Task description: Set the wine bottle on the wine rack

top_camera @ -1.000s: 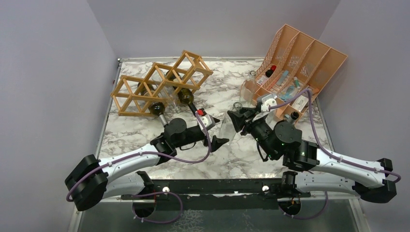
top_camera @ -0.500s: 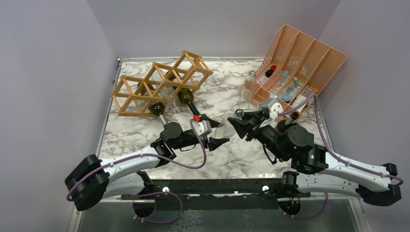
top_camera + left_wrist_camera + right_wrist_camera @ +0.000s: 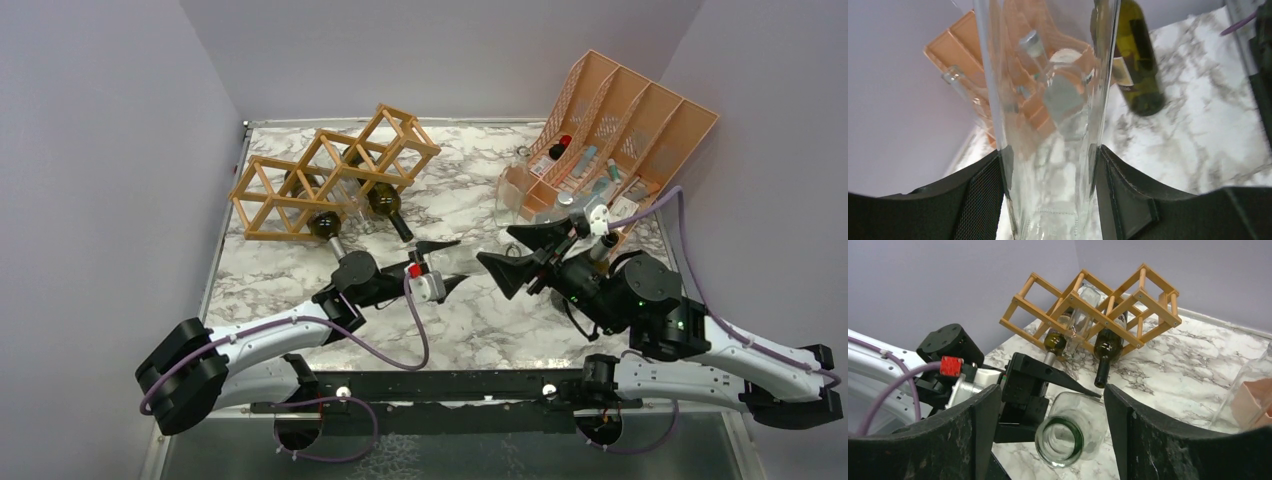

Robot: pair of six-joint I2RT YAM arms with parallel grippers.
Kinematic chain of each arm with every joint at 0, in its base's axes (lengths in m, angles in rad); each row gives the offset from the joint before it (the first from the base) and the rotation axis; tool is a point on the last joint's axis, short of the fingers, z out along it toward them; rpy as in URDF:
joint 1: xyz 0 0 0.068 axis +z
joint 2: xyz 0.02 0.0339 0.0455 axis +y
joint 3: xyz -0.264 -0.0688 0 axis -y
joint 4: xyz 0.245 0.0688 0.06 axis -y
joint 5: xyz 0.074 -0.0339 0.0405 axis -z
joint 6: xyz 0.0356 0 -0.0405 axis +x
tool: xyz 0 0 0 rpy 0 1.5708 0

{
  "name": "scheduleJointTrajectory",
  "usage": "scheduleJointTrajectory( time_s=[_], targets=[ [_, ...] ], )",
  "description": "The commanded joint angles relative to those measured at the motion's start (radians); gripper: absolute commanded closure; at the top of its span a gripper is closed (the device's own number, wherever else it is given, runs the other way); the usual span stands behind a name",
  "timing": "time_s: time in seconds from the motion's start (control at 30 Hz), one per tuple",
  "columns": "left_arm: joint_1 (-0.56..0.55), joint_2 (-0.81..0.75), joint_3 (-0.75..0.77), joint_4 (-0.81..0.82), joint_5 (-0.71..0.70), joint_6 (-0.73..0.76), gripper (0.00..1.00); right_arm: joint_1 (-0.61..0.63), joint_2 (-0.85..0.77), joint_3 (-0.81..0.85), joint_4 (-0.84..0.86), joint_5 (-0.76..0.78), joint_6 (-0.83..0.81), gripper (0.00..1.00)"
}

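The wine bottle (image 3: pixel 1048 150) is clear glass and hard to make out from above, where it spans between the two grippers (image 3: pixel 470 262). My left gripper (image 3: pixel 1048 200) is shut on its body, both pads pressed against the glass. In the right wrist view the bottle's open mouth (image 3: pixel 1065 437) points at the camera. My right gripper (image 3: pixel 1050 410) stands open around the neck, with a gap on each side. The wine rack (image 3: pixel 335 175), a tan wooden lattice, stands at the back left and holds dark green bottles (image 3: pixel 1108 347).
A peach slotted organizer (image 3: pixel 620 130) with small bottles stands at the back right. A dark green bottle (image 3: pixel 1138 65) stands on the marble beyond the held one. Purple walls close in the table on three sides.
My left gripper closed on the clear bottle and turned its wrist. My right gripper, shut on the neck before, has opened and drawn back to the right.
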State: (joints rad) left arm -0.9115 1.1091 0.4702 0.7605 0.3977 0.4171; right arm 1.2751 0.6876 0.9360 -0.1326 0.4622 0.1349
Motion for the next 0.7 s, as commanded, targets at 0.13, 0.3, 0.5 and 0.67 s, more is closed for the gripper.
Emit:
scheduleJointTrajectory(
  time_s=[0.13, 0.3, 0.5, 0.67],
  targets=[
    [0.003, 0.024, 0.074, 0.035, -0.085, 0.584, 1.0, 0.005, 0.029, 0.21, -0.388, -0.014, 0.083, 0.21],
    [0.003, 0.039, 0.123, 0.006, -0.109, 0.808, 1.0, 0.005, 0.097, 0.307, -0.567, 0.025, 0.138, 0.21],
    [0.003, 0.053, 0.152, -0.009, -0.163, 1.005, 1.0, 0.004, 0.164, 0.312, -0.644, 0.107, 0.152, 0.18],
    [0.003, 0.053, 0.14, -0.013, -0.207, 1.083, 1.0, 0.005, 0.239, 0.3, -0.68, 0.232, 0.187, 0.16]
  ],
)
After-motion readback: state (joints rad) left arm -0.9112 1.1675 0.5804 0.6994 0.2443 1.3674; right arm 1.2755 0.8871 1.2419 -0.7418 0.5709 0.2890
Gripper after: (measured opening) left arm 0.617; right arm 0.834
